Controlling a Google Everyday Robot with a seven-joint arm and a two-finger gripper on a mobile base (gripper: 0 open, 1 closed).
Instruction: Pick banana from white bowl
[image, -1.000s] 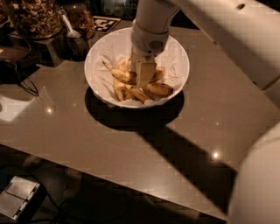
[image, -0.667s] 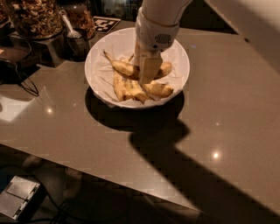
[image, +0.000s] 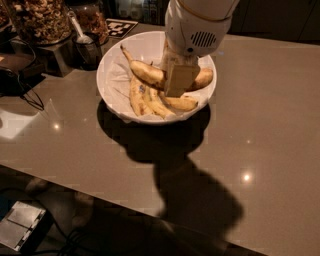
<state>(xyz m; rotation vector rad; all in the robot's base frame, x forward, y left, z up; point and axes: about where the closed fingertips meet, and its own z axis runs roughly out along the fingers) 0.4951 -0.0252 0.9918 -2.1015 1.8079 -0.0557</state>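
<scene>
The white bowl (image: 112, 80) stands at the back of the tan table, lined with white paper. The banana (image: 147, 72), long, speckled and with a thin dark stem pointing up-left, lies crosswise above the other fruit. My gripper (image: 177, 80) is raised above the bowl and is shut on the banana's middle. One tan finger (image: 179, 77) covers the banana there. The banana's far end (image: 204, 77) sticks out to the right of the finger.
Shorter, paler bananas (image: 137, 97) lie in the bowl under the gripper. Glass jars of nuts (image: 40, 20) and a metal cup with a spoon (image: 87, 47) stand at the back left. A black cable (image: 25, 97) lies on the left. The table's front edge runs along the bottom left.
The banana's stem end has risen together with the gripper. The bowl has stayed in place.
</scene>
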